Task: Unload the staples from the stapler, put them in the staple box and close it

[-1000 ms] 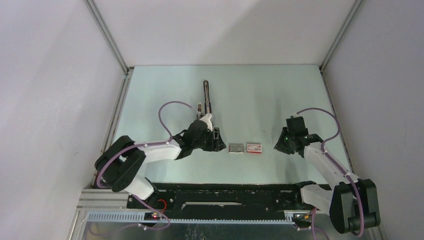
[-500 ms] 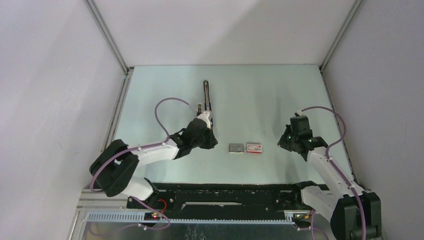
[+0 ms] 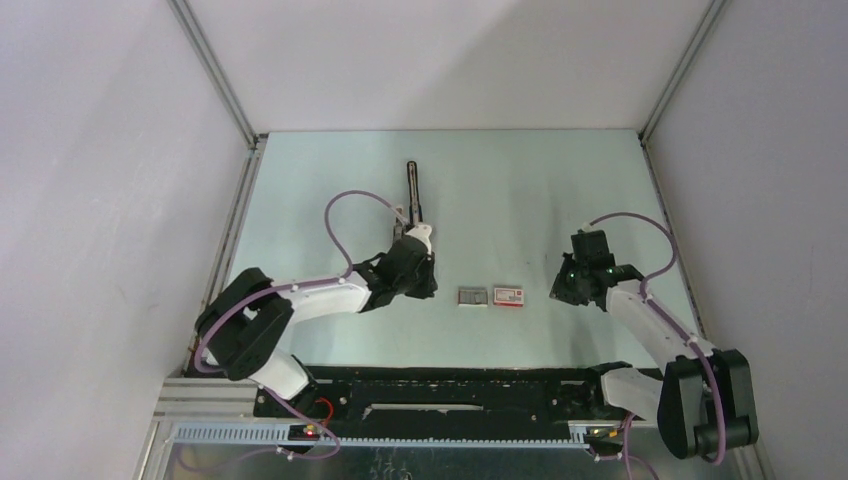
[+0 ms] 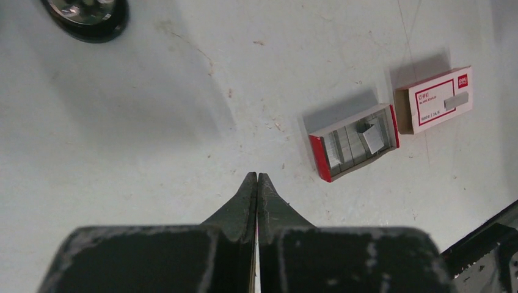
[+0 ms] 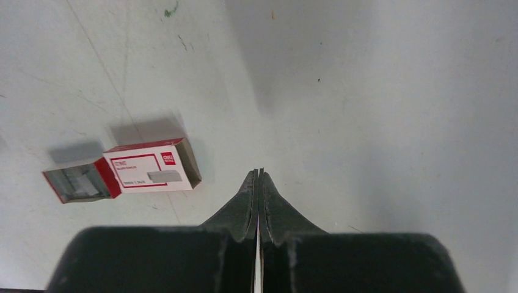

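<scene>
The stapler (image 3: 413,190) is a long thin black bar lying lengthwise at the far middle of the table. Its near end is covered by my left wrist in the top view. In the left wrist view its rounded black end (image 4: 85,15) shows at the top left corner. My left gripper (image 3: 428,287) (image 4: 257,176) is shut on nothing, low over bare table, between the stapler and a red tray (image 4: 357,141) of silvery staples. My right gripper (image 3: 557,292) (image 5: 259,172) is also shut and holds nothing, to the right of the boxes.
A small red-and-white staple box sleeve (image 3: 510,295) (image 5: 153,166) lies right beside the red tray (image 3: 472,296) (image 5: 76,182), at the table's near middle. Grey walls with metal rails (image 3: 232,230) enclose the table on the left, right and back.
Both grippers have gone from open to shut, with nothing in them. The left wrist has shifted slightly toward the stapler's near end. The right gripper has swung out and back.
</scene>
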